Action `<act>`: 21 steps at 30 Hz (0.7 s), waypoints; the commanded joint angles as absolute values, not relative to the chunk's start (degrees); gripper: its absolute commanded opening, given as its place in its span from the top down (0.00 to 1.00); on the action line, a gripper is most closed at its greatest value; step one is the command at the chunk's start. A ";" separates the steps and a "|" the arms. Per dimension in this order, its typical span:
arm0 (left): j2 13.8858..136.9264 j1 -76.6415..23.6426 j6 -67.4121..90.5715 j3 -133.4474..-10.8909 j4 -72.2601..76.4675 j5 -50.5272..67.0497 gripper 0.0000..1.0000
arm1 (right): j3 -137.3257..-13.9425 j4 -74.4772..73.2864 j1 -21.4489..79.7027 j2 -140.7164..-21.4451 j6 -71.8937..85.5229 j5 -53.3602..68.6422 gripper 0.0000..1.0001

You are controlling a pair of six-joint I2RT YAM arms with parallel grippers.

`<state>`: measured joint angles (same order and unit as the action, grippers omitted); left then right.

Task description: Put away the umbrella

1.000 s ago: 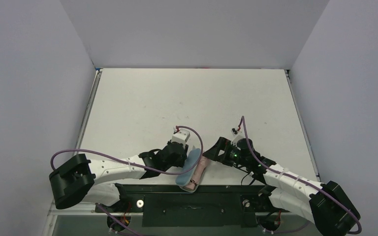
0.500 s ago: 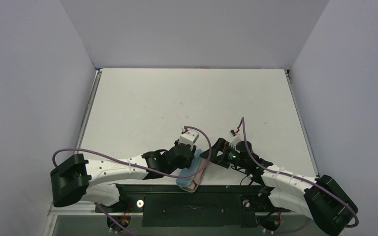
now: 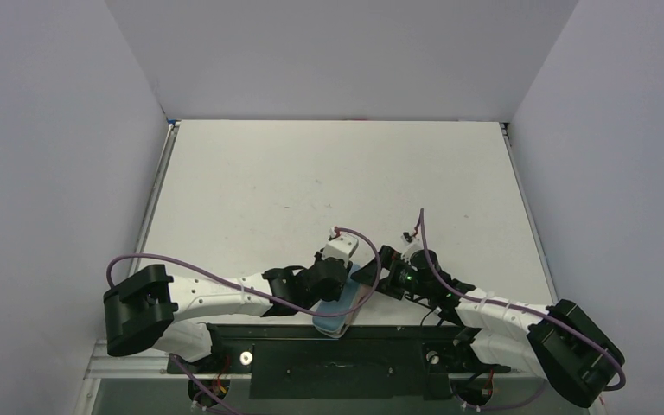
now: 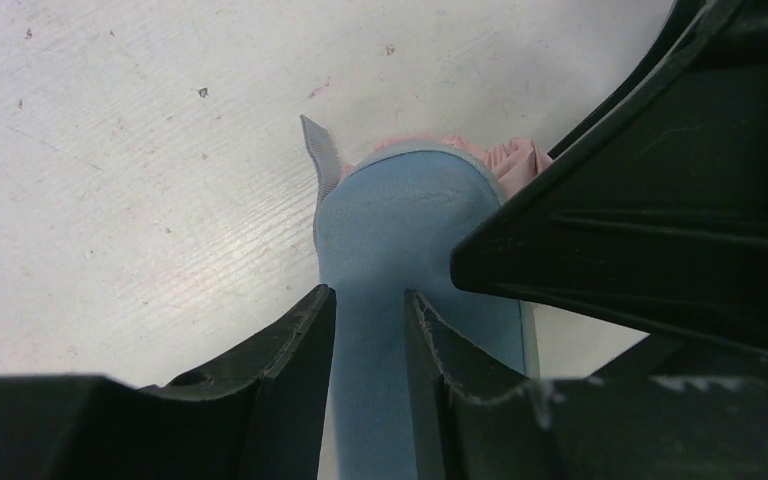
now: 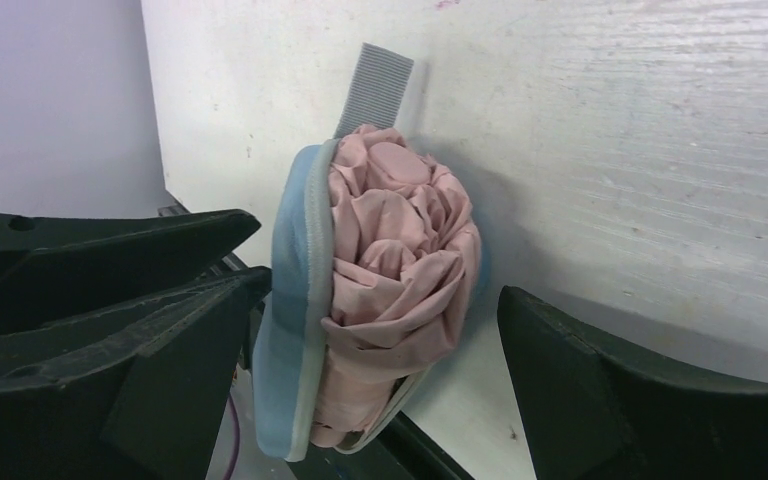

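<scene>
Left gripper (image 3: pixel 339 278) has shifted right and right gripper (image 3: pixel 372 275) left, closing in on the blue case (image 3: pixel 328 318).

Top view: both grippers meet over the case at the near edge of the table (image 3: pixel 311 173).

Left wrist view: the fingers (image 4: pixel 305 330) are at the case wall, and the pink umbrella (image 4: pixel 515 155) shows beyond it.

Right wrist view: the jaws are spread wide on either side of the umbrella, which lies bunched inside the case. A grey strap (image 5: pixel 372 88) sticks out at the far end.

The folded fabric umbrella (image 5: pixel 400 260) is a plain pale salmon pink. The soft oblong case (image 5: pixel 285 330) is light blue, and its ribbed strap tab (image 5: pixel 372 88) is grey with fine stripes. The flat tabletop (image 3: pixel 328 173) is white with faint dark specks. The left arm (image 3: pixel 212 296) and right arm (image 3: pixel 506 313) are white with black joints, and their cables (image 3: pixel 173 261) are purple.
</scene>
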<state>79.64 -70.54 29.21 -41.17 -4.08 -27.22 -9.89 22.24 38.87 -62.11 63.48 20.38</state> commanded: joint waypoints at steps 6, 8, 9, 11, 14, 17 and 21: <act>79.80 -71.27 29.64 -42.45 -4.20 -28.09 0.72 | -10.46 24.11 40.35 -66.00 63.34 17.56 0.09; 79.76 -71.28 29.74 -42.40 -4.25 -28.16 0.72 | -10.38 26.02 41.00 -67.88 64.21 17.32 0.09; 79.78 -71.28 29.78 -42.42 -4.23 -28.20 0.72 | -10.29 27.33 41.36 -69.07 64.92 17.32 0.09; 79.74 -71.28 29.72 -42.37 -4.38 -28.22 0.72 | -10.14 29.52 41.94 -70.97 65.74 17.42 0.14; 79.56 -71.28 29.90 -42.14 -4.55 -28.43 0.72 | -9.79 32.88 42.43 -73.23 67.07 18.09 0.35; 79.42 -71.28 30.02 -42.00 -4.57 -28.66 0.72 | -9.58 34.92 42.50 -74.84 67.83 18.51 0.61; 79.45 -71.28 30.06 -42.00 -4.57 -28.79 0.71 | -10.63 35.22 42.50 -74.69 67.83 18.67 0.77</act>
